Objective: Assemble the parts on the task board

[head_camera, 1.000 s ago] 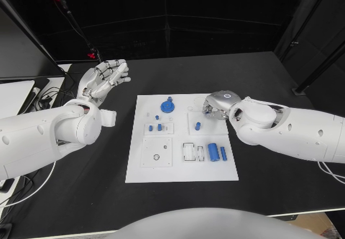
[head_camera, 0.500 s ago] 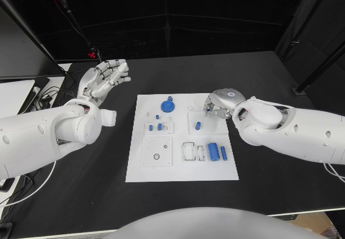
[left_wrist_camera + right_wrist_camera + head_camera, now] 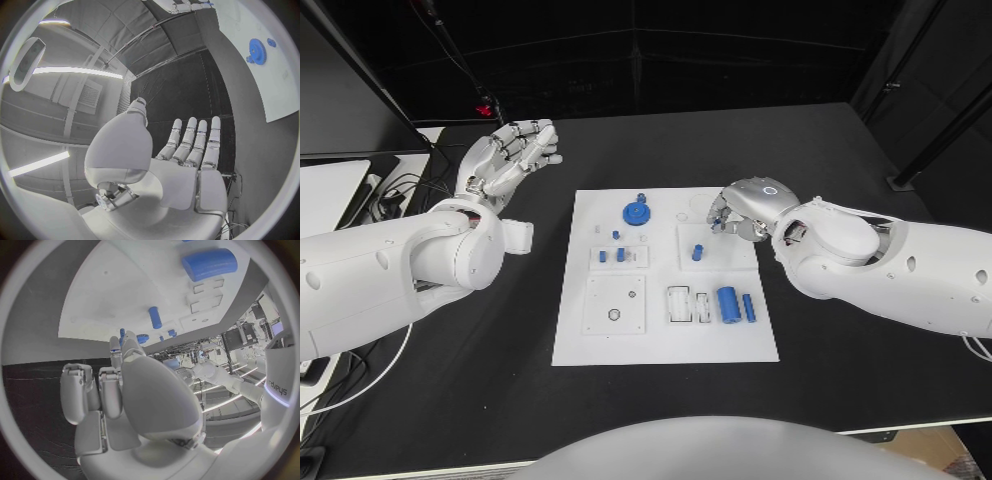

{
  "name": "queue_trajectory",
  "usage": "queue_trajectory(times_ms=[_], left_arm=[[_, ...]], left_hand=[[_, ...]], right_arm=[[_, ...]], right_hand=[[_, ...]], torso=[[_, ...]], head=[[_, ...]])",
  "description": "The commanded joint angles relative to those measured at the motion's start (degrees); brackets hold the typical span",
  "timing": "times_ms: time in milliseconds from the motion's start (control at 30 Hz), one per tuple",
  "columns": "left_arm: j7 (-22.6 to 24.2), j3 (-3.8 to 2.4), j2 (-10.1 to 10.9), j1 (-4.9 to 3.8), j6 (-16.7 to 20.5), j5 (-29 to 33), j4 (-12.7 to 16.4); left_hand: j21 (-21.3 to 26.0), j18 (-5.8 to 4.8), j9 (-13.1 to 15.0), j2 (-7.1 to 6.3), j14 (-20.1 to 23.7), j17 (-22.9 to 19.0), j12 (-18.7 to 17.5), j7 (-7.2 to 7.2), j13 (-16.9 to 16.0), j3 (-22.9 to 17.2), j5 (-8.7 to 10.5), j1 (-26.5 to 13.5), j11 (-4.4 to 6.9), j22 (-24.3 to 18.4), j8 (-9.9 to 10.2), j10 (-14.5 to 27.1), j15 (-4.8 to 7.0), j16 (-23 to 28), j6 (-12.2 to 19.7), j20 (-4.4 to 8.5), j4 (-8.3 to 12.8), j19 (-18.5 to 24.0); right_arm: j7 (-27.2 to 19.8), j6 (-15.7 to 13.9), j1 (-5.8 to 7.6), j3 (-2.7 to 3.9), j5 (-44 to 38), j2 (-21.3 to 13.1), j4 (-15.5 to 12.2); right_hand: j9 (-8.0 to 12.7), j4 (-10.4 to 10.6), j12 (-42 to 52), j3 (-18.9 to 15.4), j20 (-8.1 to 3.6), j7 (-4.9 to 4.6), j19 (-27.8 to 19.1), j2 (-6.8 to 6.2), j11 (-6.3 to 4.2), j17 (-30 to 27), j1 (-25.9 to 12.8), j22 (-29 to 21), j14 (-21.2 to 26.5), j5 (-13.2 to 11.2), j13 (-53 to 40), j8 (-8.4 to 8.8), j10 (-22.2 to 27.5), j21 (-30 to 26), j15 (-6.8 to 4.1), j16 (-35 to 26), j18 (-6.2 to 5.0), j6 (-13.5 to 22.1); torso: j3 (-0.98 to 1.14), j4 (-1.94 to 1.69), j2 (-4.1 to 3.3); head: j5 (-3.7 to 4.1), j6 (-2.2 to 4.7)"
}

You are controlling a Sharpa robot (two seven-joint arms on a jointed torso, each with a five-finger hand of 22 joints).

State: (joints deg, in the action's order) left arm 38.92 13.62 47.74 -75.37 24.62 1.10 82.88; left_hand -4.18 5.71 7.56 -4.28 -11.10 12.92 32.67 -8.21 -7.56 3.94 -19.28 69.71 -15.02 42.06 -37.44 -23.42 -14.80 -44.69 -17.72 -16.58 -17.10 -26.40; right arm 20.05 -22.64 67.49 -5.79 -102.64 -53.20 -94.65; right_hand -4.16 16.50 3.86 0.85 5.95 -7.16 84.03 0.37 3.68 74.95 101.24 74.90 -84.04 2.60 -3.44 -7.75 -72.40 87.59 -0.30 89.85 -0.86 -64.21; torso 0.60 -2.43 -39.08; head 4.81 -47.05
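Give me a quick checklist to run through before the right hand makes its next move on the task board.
1. Left hand off the task board, open, holding nothing: ok.
2. Right hand over the board's far right corner: ok.
3. Right hand holding a part: cannot tell; its fingers are curled in and hide what is between them.
4. Blue gear lying free on the board: ok.
5. Large blue cylinder and slim blue pin lying side by side near the board's right edge, untouched: ok.
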Motion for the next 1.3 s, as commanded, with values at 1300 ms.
queue_trajectory(times_ms=[1300], left_arm=[[6.94,-0.06,-0.84,0.01,-0.46,0.06,-0.25]], left_hand=[[-0.3,-0.43,-0.16,0.98,0.54,-0.33,0.55,-8.76,0.16,-0.49,0.38,-0.14,-0.01,-0.09,-0.44,0.67,0.1,-0.37,0.55,0.0,0.15,-0.31]], right_arm=[[-5.62,3.0,-1.41,0.11,1.45,10.95,-4.97]], right_hand=[[0.05,-0.23,-0.38,2.05,0.33,-0.68,4.17,-0.41,0.5,15.05,0.53,13.92,-5.96,0.38,0.02,0.55,0.12,-0.5,0.53,0.15,0.04,-0.64]], torso=[[-0.05,-0.06,-0.02]], head=[[-6.87,-2.95]])
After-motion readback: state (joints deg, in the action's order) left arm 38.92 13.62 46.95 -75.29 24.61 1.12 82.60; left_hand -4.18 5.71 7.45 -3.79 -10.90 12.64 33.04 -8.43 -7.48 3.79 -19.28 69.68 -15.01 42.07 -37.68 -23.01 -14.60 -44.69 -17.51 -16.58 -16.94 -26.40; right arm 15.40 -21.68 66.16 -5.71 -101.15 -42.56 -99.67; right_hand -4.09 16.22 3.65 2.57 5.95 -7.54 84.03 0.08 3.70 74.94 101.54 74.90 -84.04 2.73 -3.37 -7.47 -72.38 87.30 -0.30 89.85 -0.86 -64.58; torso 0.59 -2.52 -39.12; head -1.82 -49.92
